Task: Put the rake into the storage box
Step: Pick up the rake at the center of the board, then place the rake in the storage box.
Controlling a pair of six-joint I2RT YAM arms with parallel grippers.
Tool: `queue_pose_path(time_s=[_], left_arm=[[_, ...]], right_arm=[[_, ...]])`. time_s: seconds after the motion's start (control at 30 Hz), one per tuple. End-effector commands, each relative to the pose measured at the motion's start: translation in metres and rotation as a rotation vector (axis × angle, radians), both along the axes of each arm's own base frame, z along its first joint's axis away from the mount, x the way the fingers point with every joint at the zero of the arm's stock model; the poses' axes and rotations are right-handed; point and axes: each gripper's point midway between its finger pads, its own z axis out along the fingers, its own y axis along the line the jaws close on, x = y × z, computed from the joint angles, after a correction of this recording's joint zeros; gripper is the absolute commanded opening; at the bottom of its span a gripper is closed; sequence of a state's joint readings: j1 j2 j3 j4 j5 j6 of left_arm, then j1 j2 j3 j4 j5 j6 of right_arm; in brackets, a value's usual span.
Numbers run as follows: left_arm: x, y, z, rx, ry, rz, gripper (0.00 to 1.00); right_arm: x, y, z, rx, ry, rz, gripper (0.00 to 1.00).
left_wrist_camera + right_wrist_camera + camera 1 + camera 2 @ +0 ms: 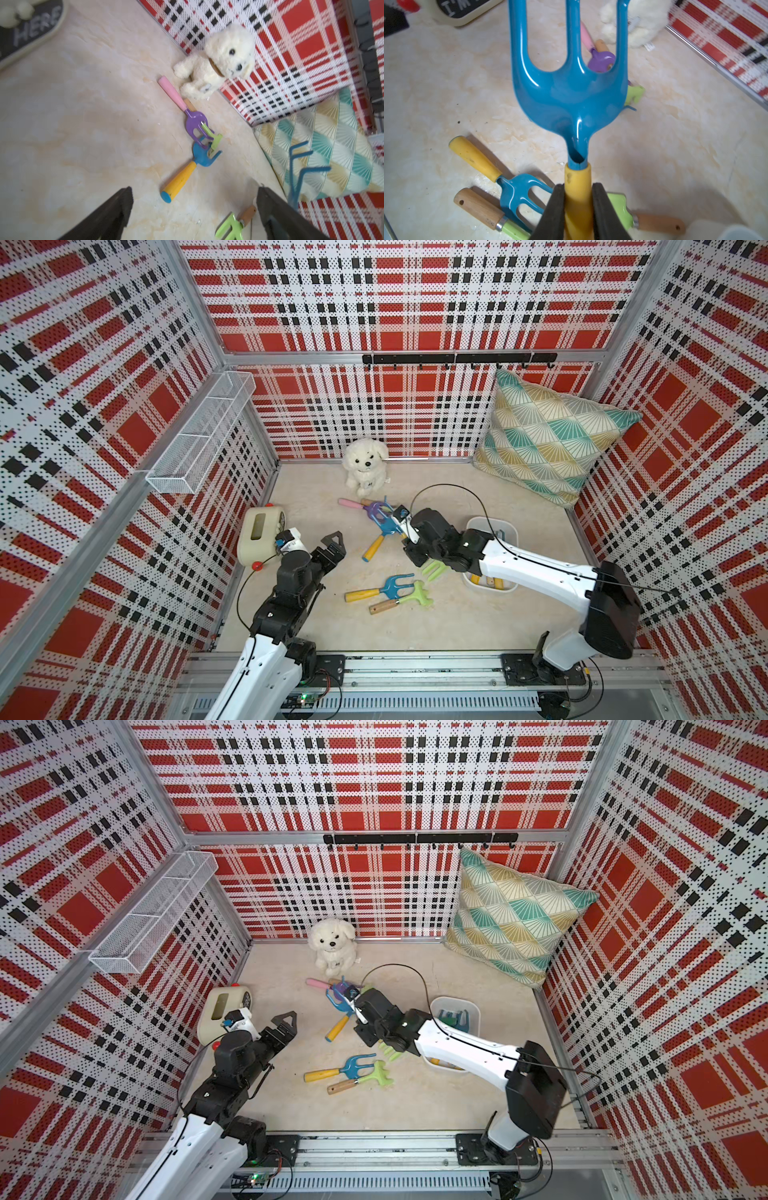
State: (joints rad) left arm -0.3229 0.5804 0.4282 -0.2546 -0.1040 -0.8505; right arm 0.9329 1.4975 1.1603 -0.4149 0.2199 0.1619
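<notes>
The left tool (336, 546) hangs released, its black jaws spread wide over the beige marbled table (415, 626), well apart from the box. Nearer the rail two loose rakes lie side by side: a glossy blue rake with a yellow handle (380, 589) and a pale green rake with a wooden handle (399, 599).

Past them, your right tool (578, 185) is clenched on the smooth, round yellow handle of the blue three-tined metal rake (571, 93), gripping just below the metal socket. The left wrist view shows its thin tines in the air, clear of the table.

The relation that matters is this. The tines point away from the wrist toward the far-left, while the white plastic storage box (512, 533) lies the opposite way, behind the tool and partly under the right forearm. The right arm is far nearer to it. The box is a rounded tub with a rolled rim, its long axis near-to-far, so the rake looks slantwise to it. It holds blue tines and yellow handles.

Farther off lies a tangled cluster of rakes (380, 522), then a fluffy white plush dog (365, 464) and a patterned fabric pillow (548, 435).
</notes>
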Motion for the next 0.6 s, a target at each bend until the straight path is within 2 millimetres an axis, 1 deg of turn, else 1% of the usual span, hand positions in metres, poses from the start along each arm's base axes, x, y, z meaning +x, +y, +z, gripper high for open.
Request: queue_pose_path(time_s=[0.0, 0.1, 0.17, 0.27, 0.33, 0.37, 0.43, 0.57], left_arm=[[0.005, -0.024, 0.016, 0.053, -0.048, -0.041, 0.99], [0.004, -0.056, 0.014, 0.120, -0.039, -0.106, 0.99], [0.003, -0.077, 0.008, 0.170, -0.024, -0.154, 0.99], [0.001, -0.108, -0.004, 0.243, 0.005, -0.236, 0.99], [0.000, -0.125, -0.013, 0.279, 0.026, -0.286, 0.99], [-0.001, -0.133, -0.018, 0.296, 0.037, -0.311, 0.99], [-0.002, -0.146, -0.026, 0.320, 0.058, -0.349, 0.99], [-0.006, -0.162, -0.045, 0.359, 0.087, -0.413, 0.99]], right_arm=[[0.007, -0.045, 0.004, 0.090, 0.023, -0.251, 0.00], [0.007, -0.096, -0.008, 0.122, 0.067, -0.425, 0.00], [0.005, -0.123, -0.015, 0.151, 0.090, -0.512, 0.00], [0.003, -0.161, -0.028, 0.188, 0.125, -0.648, 0.00], [0.003, -0.182, -0.035, 0.190, 0.134, -0.721, 0.00], [0.004, -0.191, -0.039, 0.193, 0.140, -0.756, 0.00], [0.006, -0.204, -0.046, 0.190, 0.155, -0.805, 0.00], [0.013, -0.216, -0.060, 0.159, 0.165, -0.844, 0.00]])
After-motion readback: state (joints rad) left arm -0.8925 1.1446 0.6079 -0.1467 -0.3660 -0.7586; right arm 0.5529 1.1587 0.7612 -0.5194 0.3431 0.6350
